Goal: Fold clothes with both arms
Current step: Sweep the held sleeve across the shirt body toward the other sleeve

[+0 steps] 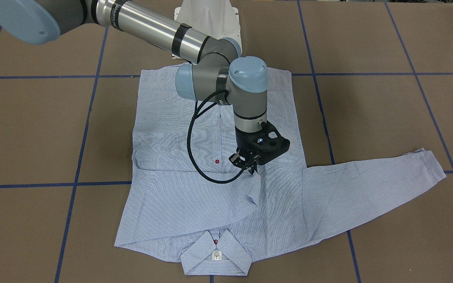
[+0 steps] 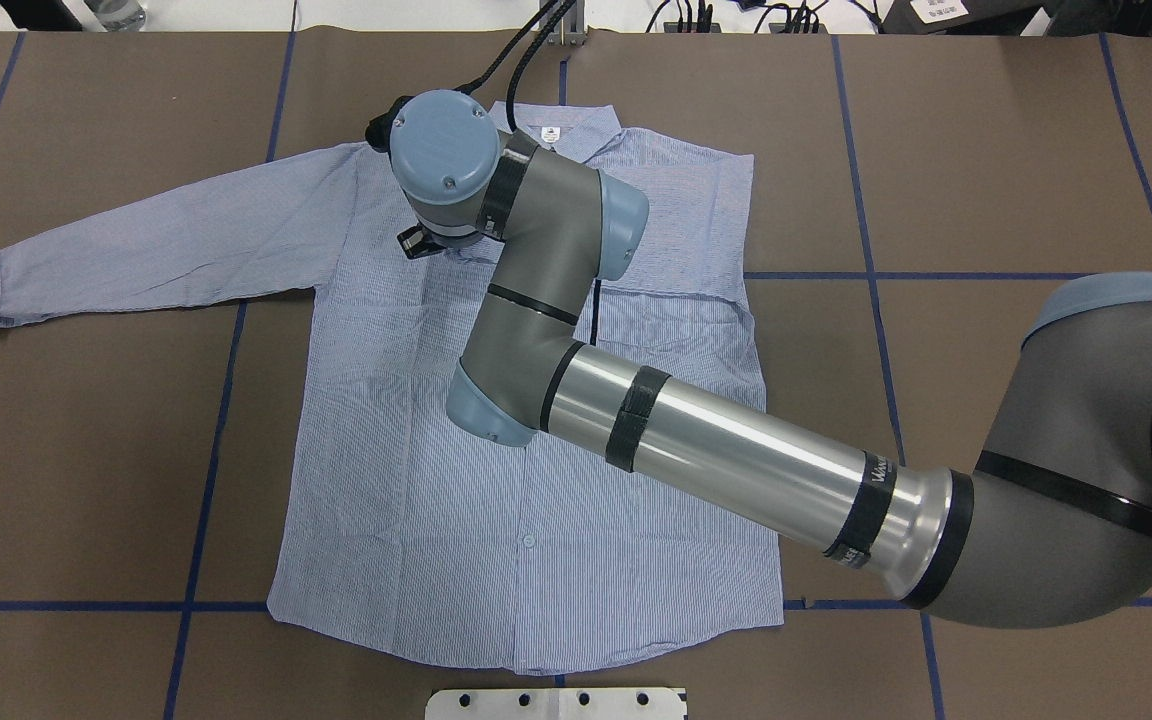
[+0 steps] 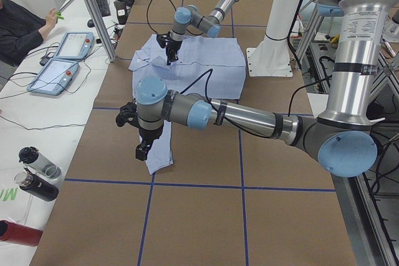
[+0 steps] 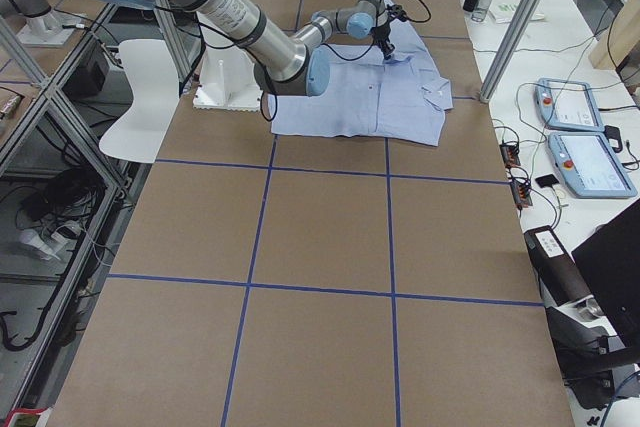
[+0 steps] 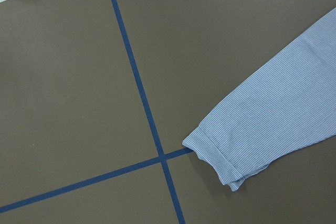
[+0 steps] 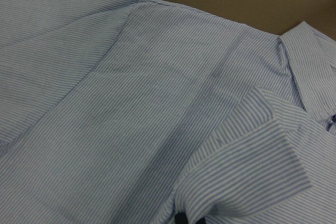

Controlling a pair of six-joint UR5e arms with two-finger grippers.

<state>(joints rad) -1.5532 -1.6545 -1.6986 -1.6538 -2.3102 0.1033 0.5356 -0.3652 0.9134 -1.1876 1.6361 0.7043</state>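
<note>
Had folded sleeve laid across the pinstriped shirt flat on the table, right gripper seemingly clenched on its cuff. Remained to fold: outstretched sleeve beside left gripper, jaws impossible to tell.

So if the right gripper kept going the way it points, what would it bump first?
The folded sleeve, right below. The right gripper points down, and its tips look almost on the sleeve, though the gap is hard to judge.

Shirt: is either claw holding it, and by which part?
Right claw touches the shirt at its folded sleeve's cuff; grip cannot be told. Left claw hangs clear of it.
</note>
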